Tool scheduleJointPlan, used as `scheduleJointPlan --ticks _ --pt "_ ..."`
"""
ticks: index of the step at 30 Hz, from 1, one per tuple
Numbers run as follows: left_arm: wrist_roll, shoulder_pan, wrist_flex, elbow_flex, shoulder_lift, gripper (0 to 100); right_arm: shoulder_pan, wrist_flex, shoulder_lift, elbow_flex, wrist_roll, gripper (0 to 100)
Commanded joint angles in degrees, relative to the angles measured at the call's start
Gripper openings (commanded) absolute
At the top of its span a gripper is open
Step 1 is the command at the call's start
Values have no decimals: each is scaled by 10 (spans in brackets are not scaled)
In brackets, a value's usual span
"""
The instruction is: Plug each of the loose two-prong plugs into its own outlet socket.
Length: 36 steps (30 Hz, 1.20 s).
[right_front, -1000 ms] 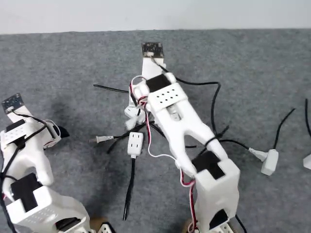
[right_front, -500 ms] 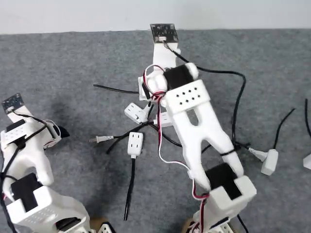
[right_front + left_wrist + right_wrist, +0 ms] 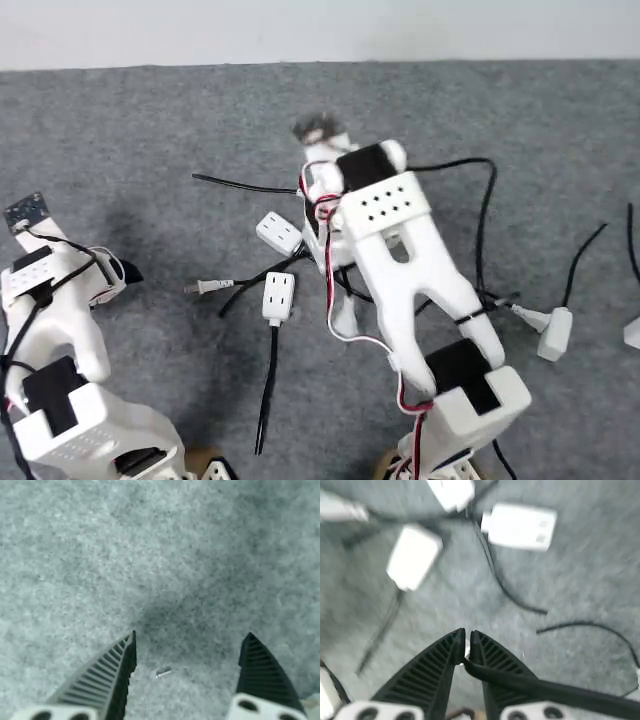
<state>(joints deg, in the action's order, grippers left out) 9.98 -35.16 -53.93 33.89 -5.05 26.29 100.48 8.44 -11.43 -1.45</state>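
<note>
My right gripper (image 3: 466, 635) is shut on a thin black cord (image 3: 545, 690), held above the grey carpet. Below it lie three white outlet sockets (image 3: 520, 526) (image 3: 414, 556). From above, the right arm (image 3: 385, 205) stands mid-table over a tangle of black cords. One socket (image 3: 280, 232) and another (image 3: 278, 295) lie just left of it, and a loose two-prong plug (image 3: 205, 287) lies farther left. A white piece (image 3: 345, 315) hangs under the arm. My left gripper (image 3: 190, 640) is open over bare carpet at the far left (image 3: 115, 272).
A white socket with a plug at it (image 3: 553, 333) lies to the right, and another white piece (image 3: 632, 332) sits at the right edge. Loose black cords (image 3: 235, 185) cross the carpet's middle. A small shiny bit (image 3: 163, 672) lies under the left gripper.
The right arm swung right, then drew back toward the front, uncovering the upper socket. The white piece under it came forward with it. The left arm stayed still.
</note>
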Motion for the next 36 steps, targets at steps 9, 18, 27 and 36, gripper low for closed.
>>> scheduleJointPlan --ticks 9,18,27,36 --pt "-3 1 -5 -23 2 320 -74 -151 148 11 -68 227" --pt "-3 1 -4 -20 2 320 -94 -88 167 -102 49 151" --pt "-3 1 -4 -19 2 320 -77 -105 64 42 129 96" --pt "-3 1 -3 -19 2 320 -56 -294 -16 281 127 95"
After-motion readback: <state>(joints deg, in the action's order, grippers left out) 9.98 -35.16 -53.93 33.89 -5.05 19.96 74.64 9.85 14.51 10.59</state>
